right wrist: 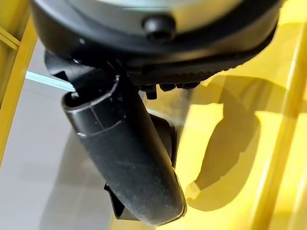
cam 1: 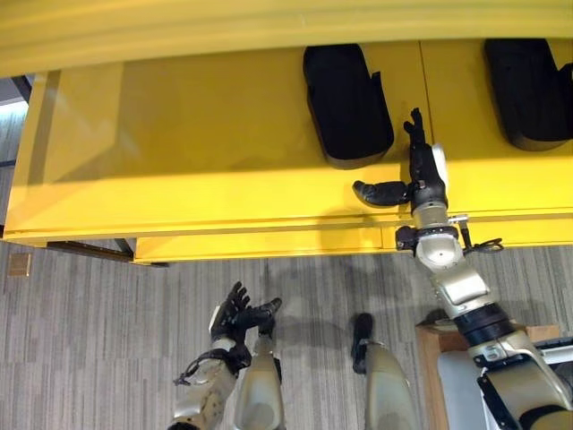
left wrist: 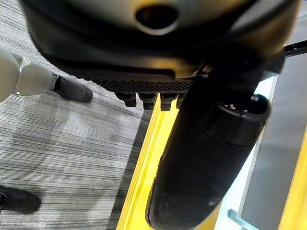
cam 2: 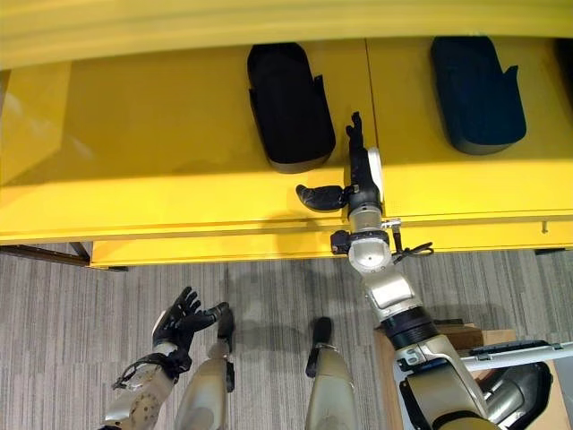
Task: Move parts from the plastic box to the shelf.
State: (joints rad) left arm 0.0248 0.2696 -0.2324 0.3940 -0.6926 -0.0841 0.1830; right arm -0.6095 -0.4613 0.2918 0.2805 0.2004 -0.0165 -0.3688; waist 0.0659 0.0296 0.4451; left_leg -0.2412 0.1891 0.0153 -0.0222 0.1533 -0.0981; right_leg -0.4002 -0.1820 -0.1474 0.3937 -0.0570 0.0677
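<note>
1. Two black parts lie on the yellow shelf (cam 2: 179, 134): one part (cam 2: 286, 107) near the middle of the shelf board, the other part (cam 2: 476, 94) further to the robot's right, well apart from the first.
2. The right hand (cam 2: 358, 179) reaches over the shelf's front edge, just beside the middle part and slightly nearer the robot; its fingers (cam 2: 355, 134) point straight up along the board and its thumb (cam 2: 318, 195) sticks out to the side, so the hand is spread wide and holds nothing.
3. The fingertips do not touch the part's lower corner.
4. The left hand (cam 2: 179, 322) hangs low over the grey striped floor (cam 2: 72, 313), in front of the shelf, its fingers loosely spread and empty.
5. A brown wooden piece (cam 2: 466, 336) shows beside the right arm.
</note>
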